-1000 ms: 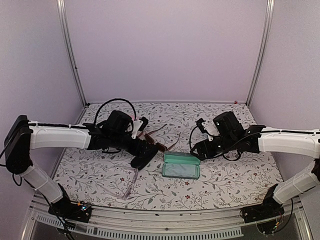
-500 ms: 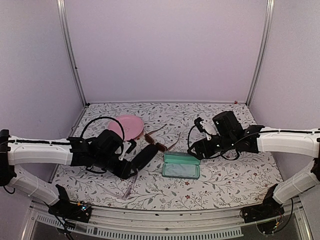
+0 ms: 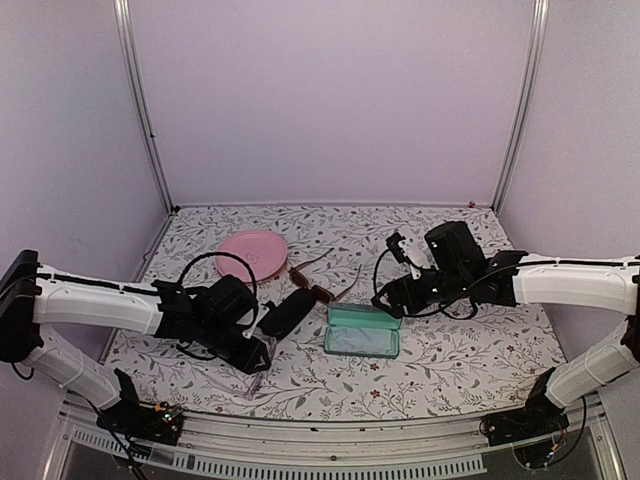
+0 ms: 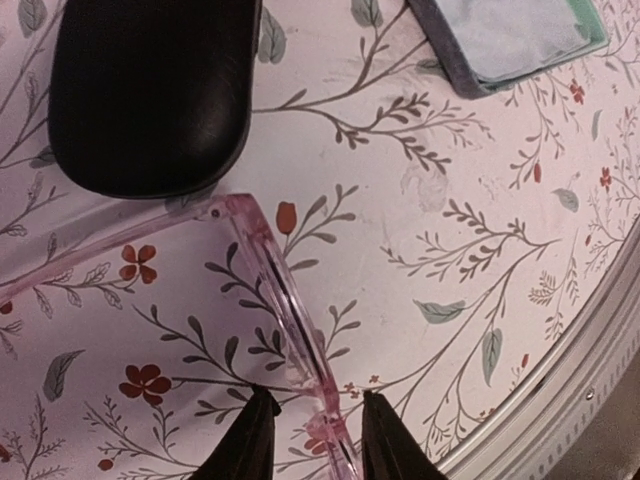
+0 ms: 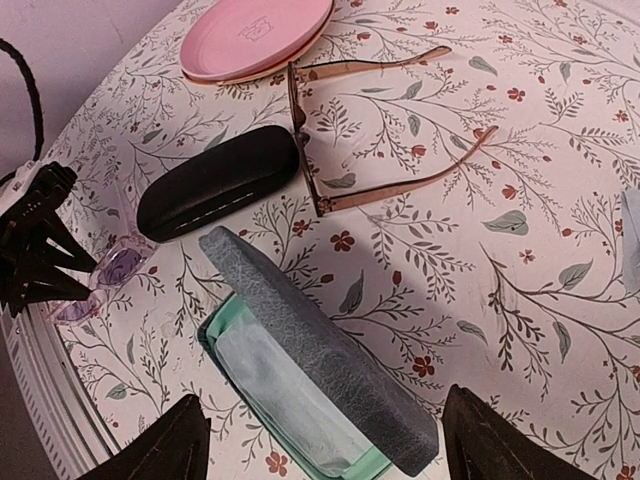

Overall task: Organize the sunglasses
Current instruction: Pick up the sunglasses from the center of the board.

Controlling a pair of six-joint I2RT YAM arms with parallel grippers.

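Note:
The pale, near-transparent sunglasses point(image 4: 285, 300) lie on the floral table near the front edge; they also show in the top view point(image 3: 262, 372) and the right wrist view point(image 5: 105, 280). My left gripper point(image 4: 315, 440) is low over them, its fingers a little apart on either side of the frame, not closed on it; in the top view the left gripper point(image 3: 257, 352) sits just above them. The reddish-brown sunglasses point(image 5: 345, 150) lie unfolded mid-table point(image 3: 322, 285). My right gripper point(image 5: 325, 455) is wide open and empty above the grey-blue case; in the top view the right gripper point(image 3: 388, 298) hovers by that case's far end.
A grey-blue case point(image 5: 320, 360) stands open with a green lining point(image 3: 362, 331). A black hard case point(image 4: 150, 90) lies shut beside the pale glasses point(image 3: 285, 312). A pink plate point(image 3: 253, 252) sits at the back left. The table's metal front edge point(image 4: 590, 390) is close.
My left arm has swung back from the black case toward the front edge and come down over the pale glasses, uncovering the pink plate. The right arm has hardly moved.

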